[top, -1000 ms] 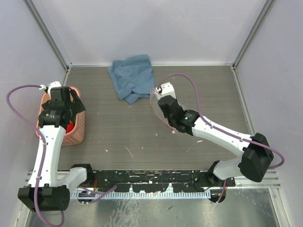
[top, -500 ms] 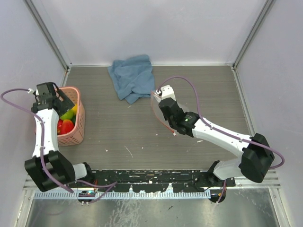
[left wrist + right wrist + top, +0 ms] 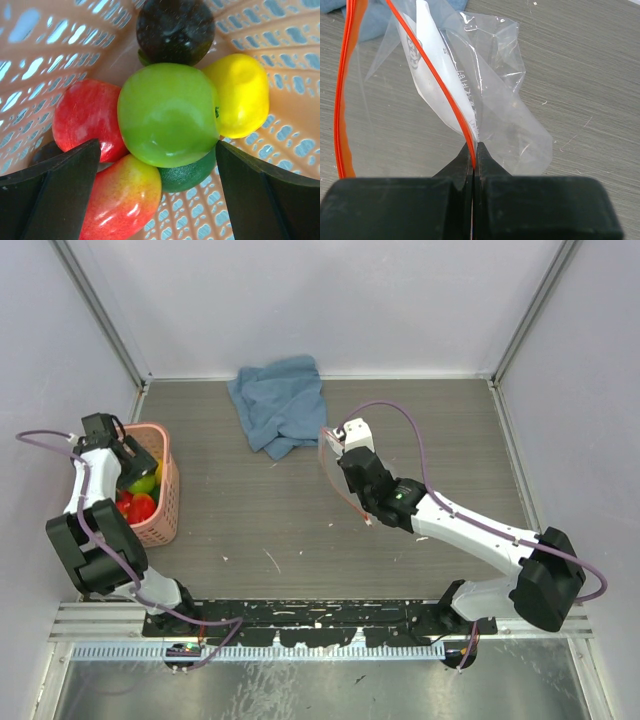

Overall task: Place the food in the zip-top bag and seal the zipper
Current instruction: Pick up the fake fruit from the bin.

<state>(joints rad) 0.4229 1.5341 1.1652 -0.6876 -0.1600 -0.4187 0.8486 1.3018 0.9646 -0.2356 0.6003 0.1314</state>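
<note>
Left gripper [image 3: 157, 165] is down in the pink basket [image 3: 280, 135] at the table's [image 3: 250, 530] left edge, jaws spread wide either side of the food [image 3: 167, 112]. Green piece sits on top, with red, yellow and dark ones packed round it. Nothing gripped.

Right gripper [image 3: 472, 150] is mid-table, fingers pressed together, pinching the zip-top bag [image 3: 495, 100] at its zipper [image 3: 436, 85]. The two zipper strips stand apart. Blue cloth [image 3: 280, 400] lies crumpled beyond, by the back wall.
</note>
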